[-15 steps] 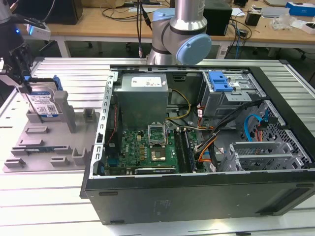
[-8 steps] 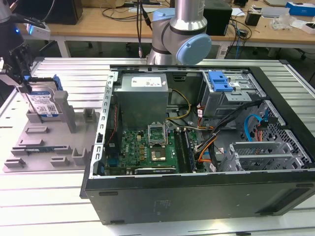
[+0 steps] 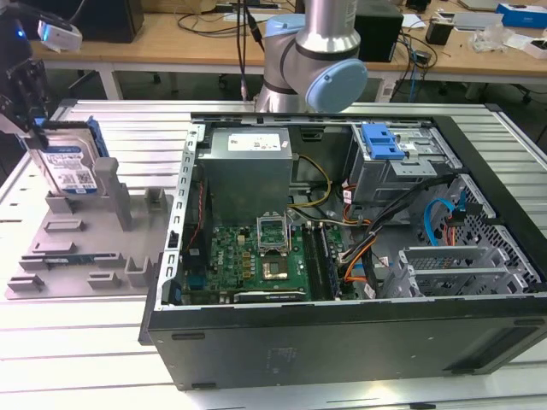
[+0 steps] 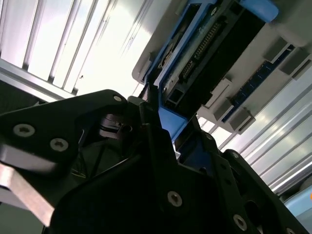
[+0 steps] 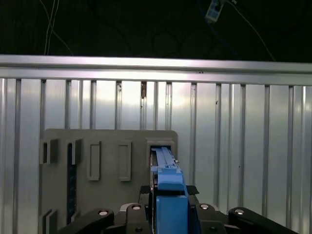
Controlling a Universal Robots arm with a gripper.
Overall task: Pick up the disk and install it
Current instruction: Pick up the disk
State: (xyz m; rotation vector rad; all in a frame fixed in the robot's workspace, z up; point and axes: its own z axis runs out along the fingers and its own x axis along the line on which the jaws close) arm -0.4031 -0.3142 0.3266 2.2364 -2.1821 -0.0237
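Black fingers point(image 5: 146, 204) of the gripper point(image 5: 169, 195) are seen pressed against the blue rail of the disk point(image 5: 170, 178), which is pinched between them in both wrist views. The disk is stood upright on edge in a slot near one corner of the grey tray point(image 5: 109, 161), with its labelled face visible in the exterior view. An open computer case point(image 3: 342, 333) is set just beside the tray, on the exterior view's right of it. Both are carried by a slatted metal table point(image 3: 68, 363).

A ribbed metal counter point(image 3: 68, 350) is shown; a grey slotted tray point(image 3: 51, 256) and an open computer case point(image 3: 342, 342) are set side by side upon it.
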